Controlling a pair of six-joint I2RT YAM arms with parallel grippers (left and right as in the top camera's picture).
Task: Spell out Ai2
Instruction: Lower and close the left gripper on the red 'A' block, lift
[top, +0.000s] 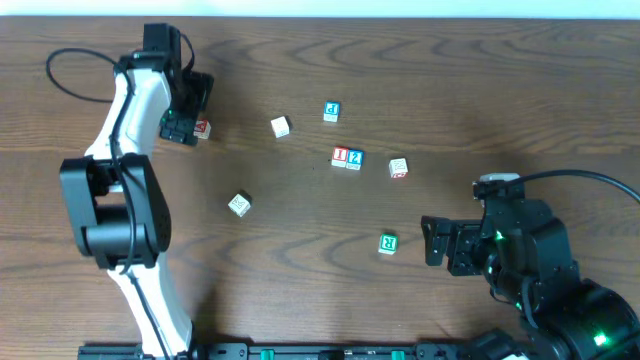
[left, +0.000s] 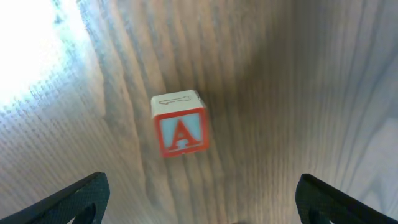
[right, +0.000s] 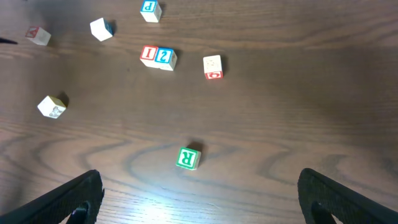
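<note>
left gripper (left: 200, 194) spread near 'a' cube (left: 180, 132) (open wood (left: 280, 93) all round)

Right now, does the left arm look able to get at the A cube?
Probably yes: the left pincer hangs open right at the A cube, which stands alone with nothing in between.

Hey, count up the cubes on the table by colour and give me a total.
Red: 3 (A cube, I cube, lone red cube)
Blue: 3 (P cube, 2 cube, blue-sided cube)
Green: 1 (R cube)
Pale, colour unclear: 1 (pale cube)
Total: 8
</note>
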